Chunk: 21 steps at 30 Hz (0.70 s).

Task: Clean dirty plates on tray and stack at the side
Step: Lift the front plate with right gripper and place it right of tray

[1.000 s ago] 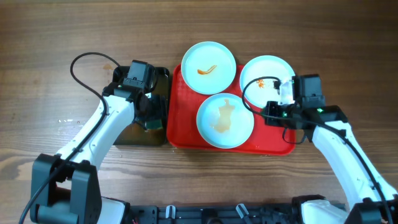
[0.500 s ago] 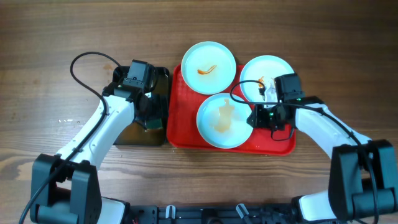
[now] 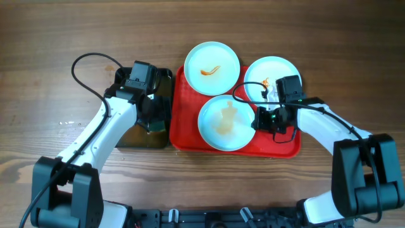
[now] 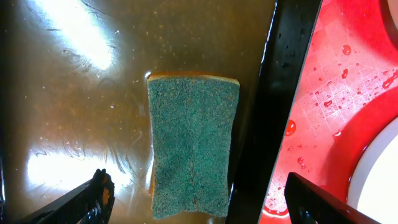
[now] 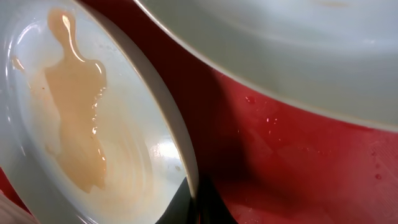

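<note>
Three dirty plates rest on the red tray point(image 3: 278, 147): one at the back point(image 3: 212, 68) with an orange streak, one at the right point(image 3: 271, 71) with a small smear, one at the front point(image 3: 224, 123) with a wide tan smear. My right gripper point(image 3: 258, 119) is shut on the front plate's right rim; in the right wrist view its fingers point(image 5: 194, 202) pinch that rim, with the front plate point(image 5: 81, 124) at left and the tray point(image 5: 298, 168) at right. My left gripper point(image 3: 154, 114) is open above a green sponge point(image 4: 193, 143), its fingers point(image 4: 196, 193) apart on either side of it.
The sponge lies in a black tray point(image 4: 74, 112) of brown water, left of the red tray; it also shows in the overhead view point(image 3: 136, 138). The black tray's rim point(image 4: 280, 93) touches the wet red tray point(image 4: 329, 81). A black cable point(image 3: 88, 60) loops at the left.
My right gripper moved left from the right plate to the front plate's right rim and closed on it. The front plate shifted slightly left. The left arm has not moved.
</note>
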Tool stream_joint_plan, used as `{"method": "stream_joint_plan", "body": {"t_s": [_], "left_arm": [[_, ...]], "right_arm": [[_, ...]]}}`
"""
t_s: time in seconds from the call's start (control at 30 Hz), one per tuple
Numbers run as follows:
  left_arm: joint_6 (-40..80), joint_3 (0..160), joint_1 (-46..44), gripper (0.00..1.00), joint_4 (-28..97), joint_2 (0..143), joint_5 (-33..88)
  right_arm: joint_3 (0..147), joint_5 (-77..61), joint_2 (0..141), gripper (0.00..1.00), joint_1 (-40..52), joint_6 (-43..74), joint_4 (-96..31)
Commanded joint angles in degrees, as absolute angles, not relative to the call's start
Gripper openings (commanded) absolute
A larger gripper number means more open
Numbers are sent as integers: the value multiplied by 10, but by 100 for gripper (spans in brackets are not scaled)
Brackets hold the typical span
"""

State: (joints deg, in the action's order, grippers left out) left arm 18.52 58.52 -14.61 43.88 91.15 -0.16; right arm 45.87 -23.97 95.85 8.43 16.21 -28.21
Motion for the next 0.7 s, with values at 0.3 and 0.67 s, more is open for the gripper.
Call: {"method": "stream_joint_plan", "body": {"t_s": [0.3, 0.67], "left_arm": [[187, 594, -145, 87, 431, 905, -7], [186, 594, -145, 87, 429, 905, -7]], "right_arm": [[457, -16, 803, 5, 114, 148, -302], [469, 355, 750, 5, 340, -3, -233]]}}
